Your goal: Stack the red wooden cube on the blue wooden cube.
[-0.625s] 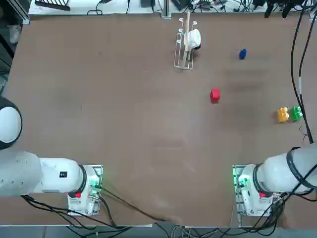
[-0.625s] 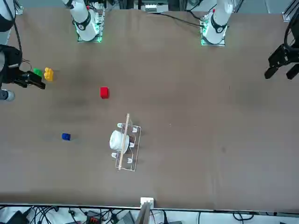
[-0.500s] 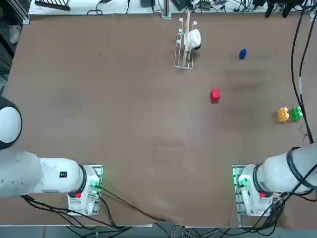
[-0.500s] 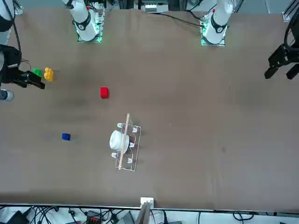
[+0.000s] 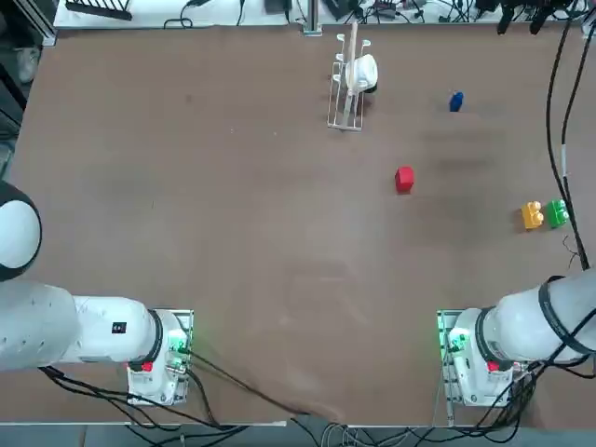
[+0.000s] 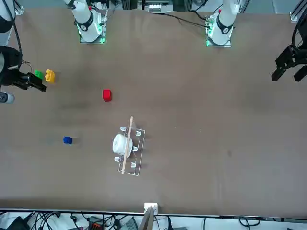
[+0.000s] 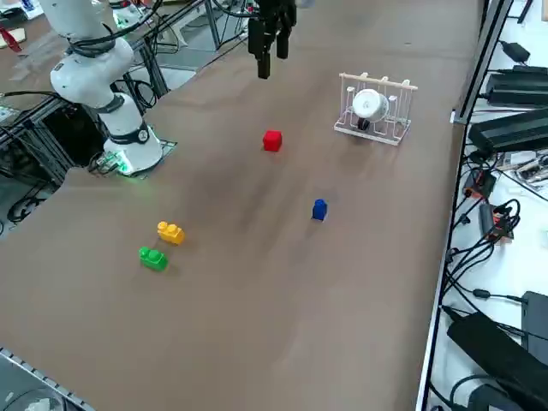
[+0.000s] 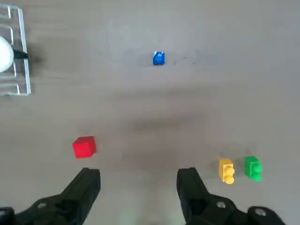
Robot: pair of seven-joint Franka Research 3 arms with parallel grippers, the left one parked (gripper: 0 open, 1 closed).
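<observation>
the right arm reaches out high over the surface, its white links bending down to a black wrist. its pincer (image 8: pixel 138 176) hangs well above the surface, the two dark fingers (image 8: pixel 83 190) spread wide apart with nothing between them.

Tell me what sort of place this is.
Probably a robotics lab: robot arm bases bolted to a big brown table, loose cables, and the right gripper open above toy-like blocks.
</observation>
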